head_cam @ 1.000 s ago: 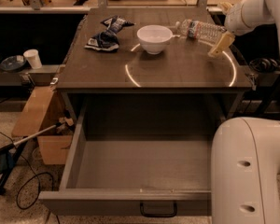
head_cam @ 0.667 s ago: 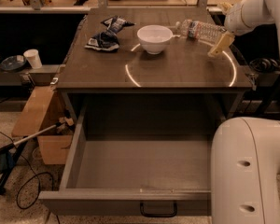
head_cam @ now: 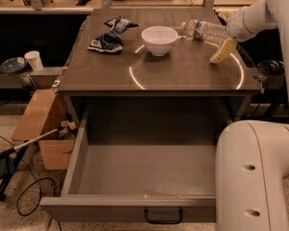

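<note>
My gripper hovers over the right rear part of the tabletop, reaching in from the right on a white arm. Nearest to it is a clear plastic water bottle, lying on its side with its base right by the gripper; whether the two touch is hidden. A white bowl stands left of the bottle, near the middle of the back. Further left lies a dark blue snack bag. Below the tabletop a drawer is pulled out, with nothing inside.
Part of my white arm fills the lower right, against the drawer's right side. Left of the table stand a cardboard box, a low shelf with a paper cup and dishes, and tools and cables on the floor.
</note>
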`<action>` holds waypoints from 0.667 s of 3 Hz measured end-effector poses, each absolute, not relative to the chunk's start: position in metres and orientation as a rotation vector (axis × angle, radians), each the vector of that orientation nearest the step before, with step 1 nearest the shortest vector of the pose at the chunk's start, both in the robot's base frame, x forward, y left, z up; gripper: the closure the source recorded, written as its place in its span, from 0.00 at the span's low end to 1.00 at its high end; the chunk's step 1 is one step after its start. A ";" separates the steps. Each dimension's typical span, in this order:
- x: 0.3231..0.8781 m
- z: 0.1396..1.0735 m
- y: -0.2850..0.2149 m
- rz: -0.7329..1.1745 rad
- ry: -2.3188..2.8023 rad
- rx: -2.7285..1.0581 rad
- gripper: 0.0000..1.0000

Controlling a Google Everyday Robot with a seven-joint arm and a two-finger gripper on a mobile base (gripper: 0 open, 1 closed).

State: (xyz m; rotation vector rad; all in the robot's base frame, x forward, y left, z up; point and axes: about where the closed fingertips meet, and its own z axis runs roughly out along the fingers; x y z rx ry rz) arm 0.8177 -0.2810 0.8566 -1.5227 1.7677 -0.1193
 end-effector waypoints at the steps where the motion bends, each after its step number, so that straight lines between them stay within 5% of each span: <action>1: 0.818 0.857 -0.281 -0.119 1.768 -1.523 0.00; 2: 0.819 0.857 -0.279 -0.129 1.768 -1.532 0.00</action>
